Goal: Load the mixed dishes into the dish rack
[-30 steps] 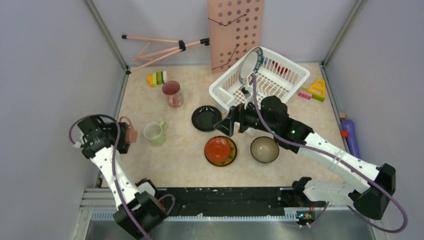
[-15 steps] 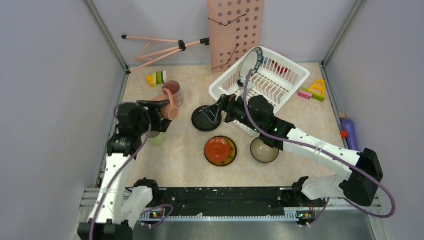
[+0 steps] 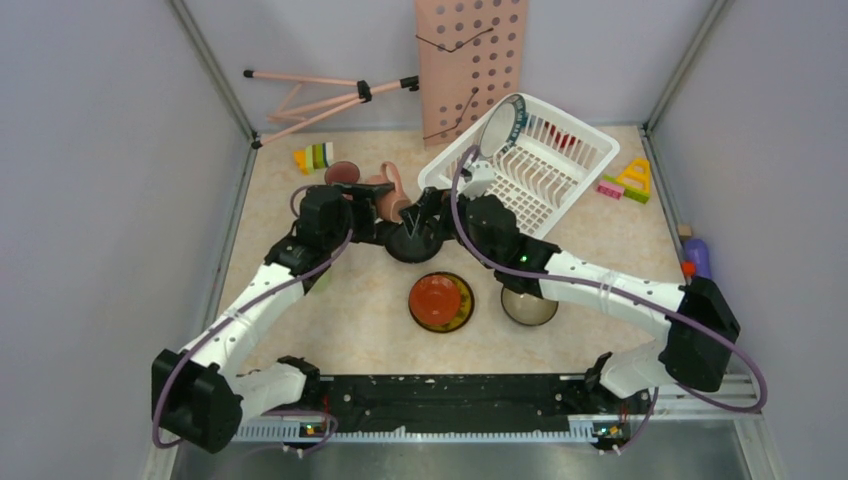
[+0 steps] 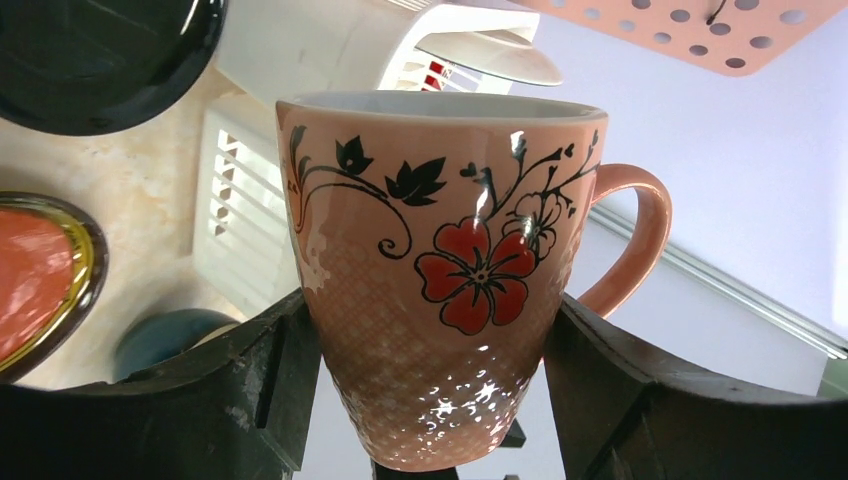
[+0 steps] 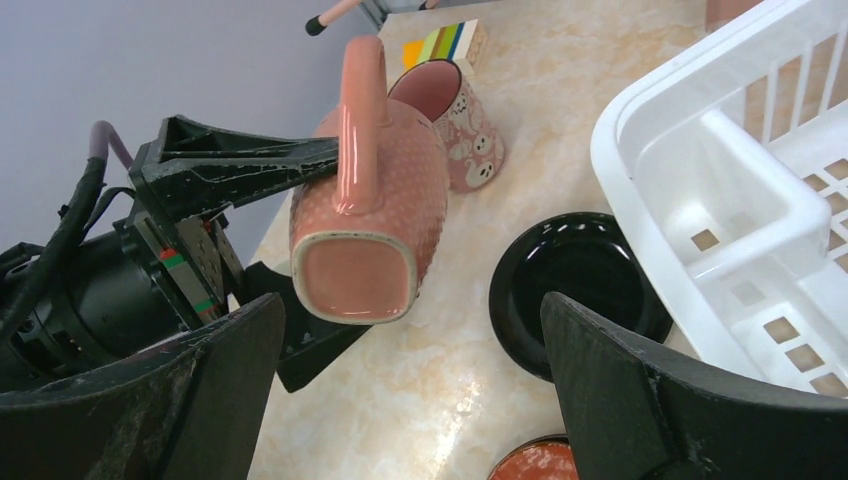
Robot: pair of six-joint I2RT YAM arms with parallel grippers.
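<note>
Swinging in from my left, I am bringing the pink floral mug [image 4: 450, 270], clamped in my left gripper [image 4: 430, 410], up to my right gripper, ready for handing over; my right gripper [image 5: 415, 400] is hanging opposite, jaws spread wide.

teal bowl [image 3: 527, 308]: partly under the right arm [image 3: 600, 290]
black plate [image 4: 100, 55]: cut by top edge
red plate [image 4: 30, 280]: cut by left edge
</note>
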